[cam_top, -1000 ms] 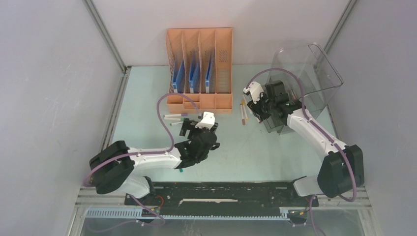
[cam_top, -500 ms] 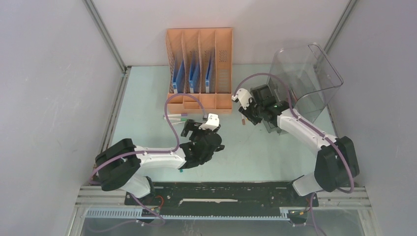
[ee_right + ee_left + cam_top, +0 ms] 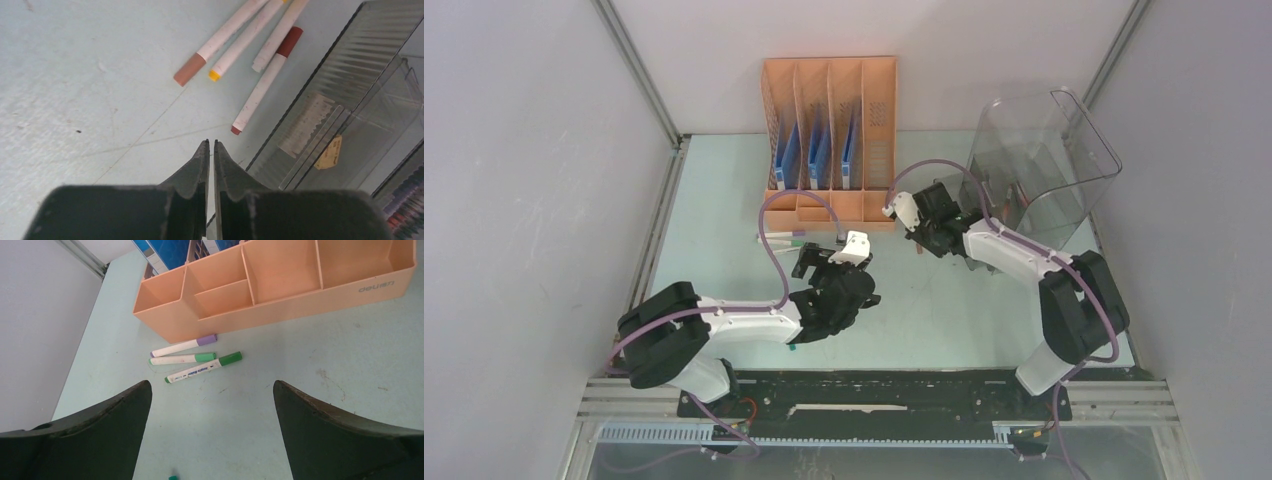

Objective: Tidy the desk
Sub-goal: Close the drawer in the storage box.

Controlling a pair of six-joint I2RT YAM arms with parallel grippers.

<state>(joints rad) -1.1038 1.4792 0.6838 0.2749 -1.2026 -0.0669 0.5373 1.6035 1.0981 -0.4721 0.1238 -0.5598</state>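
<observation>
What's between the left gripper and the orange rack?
Three markers lie on the desk between the open left gripper and the orange rack: one purple-capped, two green-capped. Left wrist view shows it.

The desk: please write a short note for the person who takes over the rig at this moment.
Left gripper: open, empty, above the desk, facing three markers that lie in front of the orange rack.
Right gripper: shut, empty, over the desk near four markers that lie beside the clear bin.
Done: blue folders stand in the rack.
Left: at least eight markers lie loose on the desk; none is gripped.
</observation>
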